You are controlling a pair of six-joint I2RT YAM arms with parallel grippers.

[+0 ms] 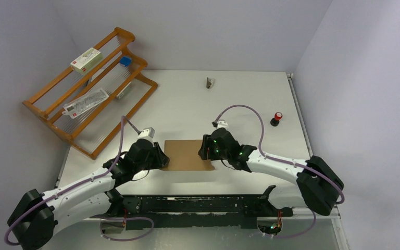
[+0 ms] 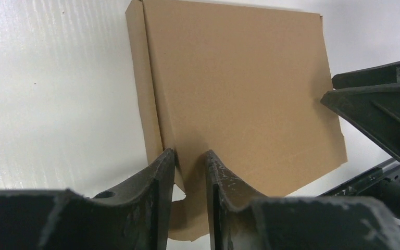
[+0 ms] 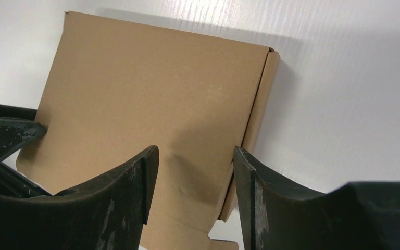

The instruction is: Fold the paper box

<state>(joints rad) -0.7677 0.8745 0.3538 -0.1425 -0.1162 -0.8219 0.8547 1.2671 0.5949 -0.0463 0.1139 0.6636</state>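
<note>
The paper box (image 1: 187,154) is plain brown cardboard, lying with its front flap still untucked on the white table between my two arms. My left gripper (image 1: 162,159) is at its left edge. In the left wrist view the box (image 2: 239,88) fills the middle, and the left gripper (image 2: 188,152) stands open by a narrow gap astride the left fold. My right gripper (image 1: 204,148) is at the right edge. In the right wrist view the box (image 3: 146,99) lies ahead, and the right gripper (image 3: 195,151) is open wider, straddling the right side wall.
A wooden rack (image 1: 91,88) at the back left holds a white carton with red print (image 1: 86,59) and a clear packet (image 1: 86,103). A small grey object (image 1: 209,82) and a red-topped button (image 1: 277,119) sit further back. A black rail (image 1: 203,204) runs along the near edge.
</note>
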